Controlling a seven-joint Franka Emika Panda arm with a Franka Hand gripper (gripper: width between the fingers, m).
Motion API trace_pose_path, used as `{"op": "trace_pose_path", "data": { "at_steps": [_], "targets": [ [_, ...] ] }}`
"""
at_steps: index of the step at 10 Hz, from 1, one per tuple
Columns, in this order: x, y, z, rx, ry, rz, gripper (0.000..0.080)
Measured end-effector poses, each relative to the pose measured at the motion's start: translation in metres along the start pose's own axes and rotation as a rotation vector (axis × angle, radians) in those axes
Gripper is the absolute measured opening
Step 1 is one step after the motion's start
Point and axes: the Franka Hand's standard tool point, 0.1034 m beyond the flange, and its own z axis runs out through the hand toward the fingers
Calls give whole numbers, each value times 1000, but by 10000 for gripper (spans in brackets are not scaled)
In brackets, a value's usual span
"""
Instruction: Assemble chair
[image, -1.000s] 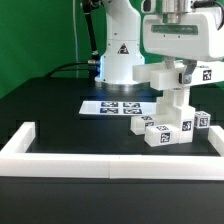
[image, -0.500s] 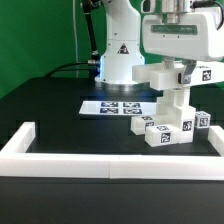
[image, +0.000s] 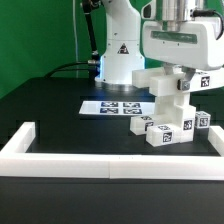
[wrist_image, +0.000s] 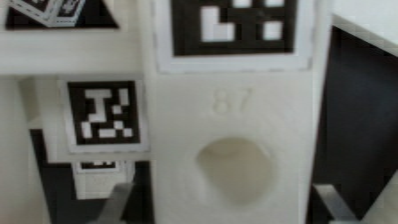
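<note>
The claw (wrist_image: 222, 204) clasps a white, tagged chair part (wrist_image: 231, 120).

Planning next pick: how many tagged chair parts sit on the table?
4 parts, clustered beneath the lifted part: one beside the marker board, one nearest the rail, two at the exterior view's right. Others may be hidden.

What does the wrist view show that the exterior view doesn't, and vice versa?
Wrist view only: a close-up of the white chair part held in the gripper, with an oval dent and a faint embossed number that reads 87.
Exterior view only: the marker board, the white rail, and the arm's base.
Both: the gripper shut on the chair part, and black-and-white tags on the parts.
</note>
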Motion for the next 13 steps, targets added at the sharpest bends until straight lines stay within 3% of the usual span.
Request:
{"op": "trace_pose_path", "data": {
  "at_steps": [6, 13],
  "targets": [
    [3, 1, 9, -3, 14, -21, 290],
    [16, -11, 10, 53, 66, -129, 290]
  ]
}}
